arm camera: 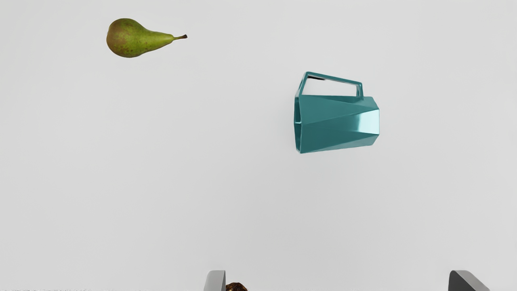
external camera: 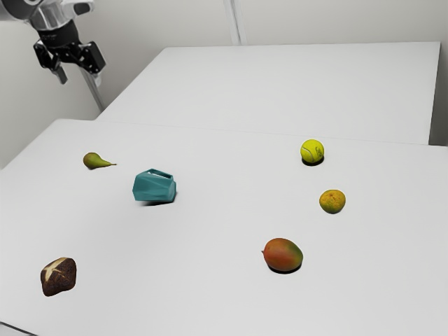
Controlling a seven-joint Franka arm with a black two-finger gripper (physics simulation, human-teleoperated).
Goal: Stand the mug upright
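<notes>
My gripper [external camera: 78, 78] hangs high above the table at the exterior view's upper left, well away from the mug. A teal faceted mug [external camera: 153, 187] lies on its side on the table, its handle on the far side from the exterior camera. In the wrist view the mug [arm camera: 337, 123] shows its dark mouth facing the pear's side and its base turned away. The gripper [arm camera: 337, 281] is open there, its two fingers wide apart with nothing held between them.
On the white table [external camera: 210, 280] are a pear [external camera: 94, 161] near the mug, a brown mushroom-like lump [external camera: 59, 276], a mango [external camera: 283, 255], an orange-yellow citrus fruit [external camera: 332, 201] and a tennis ball [external camera: 312, 151]. The wrist view also has the pear [arm camera: 135, 38].
</notes>
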